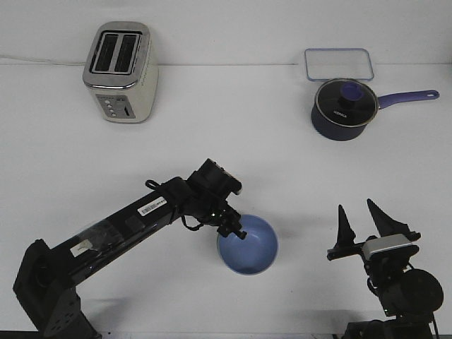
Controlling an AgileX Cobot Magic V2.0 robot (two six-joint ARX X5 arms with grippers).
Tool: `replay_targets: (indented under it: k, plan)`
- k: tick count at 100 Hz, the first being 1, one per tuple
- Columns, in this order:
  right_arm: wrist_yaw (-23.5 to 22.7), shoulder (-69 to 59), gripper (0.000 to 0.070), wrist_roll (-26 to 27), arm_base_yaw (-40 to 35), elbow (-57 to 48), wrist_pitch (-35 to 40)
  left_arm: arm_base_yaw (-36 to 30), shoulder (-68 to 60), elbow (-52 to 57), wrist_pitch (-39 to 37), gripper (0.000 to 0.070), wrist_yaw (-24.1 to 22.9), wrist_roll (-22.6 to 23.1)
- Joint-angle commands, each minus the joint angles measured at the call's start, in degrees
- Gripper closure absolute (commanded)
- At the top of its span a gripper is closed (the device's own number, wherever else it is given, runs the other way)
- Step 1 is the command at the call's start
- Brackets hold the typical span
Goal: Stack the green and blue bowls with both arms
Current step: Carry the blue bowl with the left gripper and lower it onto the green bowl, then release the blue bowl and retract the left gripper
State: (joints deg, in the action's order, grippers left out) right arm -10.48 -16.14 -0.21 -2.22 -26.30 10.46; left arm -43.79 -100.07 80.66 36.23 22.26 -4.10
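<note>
The periwinkle blue bowl (248, 247) is at the front middle of the table, its opening facing up. My left gripper (233, 229) reaches in from the left, its fingers closed over the bowl's far-left rim. Whether the bowl rests on the table or hangs just above it I cannot tell. The pale green bowl does not show; it is hidden or out of view. My right gripper (355, 207) is open and empty at the front right, fingers pointing away from me, about a bowl's width to the right of the blue bowl.
A cream and chrome toaster (119, 70) stands at the back left. A dark navy saucepan (344, 108) with a glass lid and a handle pointing right stands at the back right, a clear rectangular lid (338, 63) behind it.
</note>
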Motion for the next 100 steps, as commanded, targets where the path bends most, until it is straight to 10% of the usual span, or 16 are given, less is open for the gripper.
replay_targets:
  k: [1,26,42,80,100]
  plan:
    - [-0.02,0.07,0.0275,0.42,-0.09,-0.26,-0.63,-0.48,-1.01,0.76,-0.37,0.0684,-0.02,0.24]
    - [0.00,0.07,0.0275,0.39,-0.09,-0.26,-0.66,-0.44,-0.94,1.25,-0.31,0.0305,0.00,0.42]
    - [0.00,0.07,0.0275,0.42,-0.09,-0.26,-0.63,2.75,1.36,5.64,2.71,0.0304,-1.79,0.57]
    - [0.02,0.07,0.0275,0.42,-0.09,-0.26,-0.61,20.61,17.99,11.80,3.74,0.0307,-23.26,4.79]
    - [0.07,0.07,0.0275,0.48,-0.09,-0.26,-0.59,33.16,25.77,11.30,4.44,0.0320,-24.26,5.42]
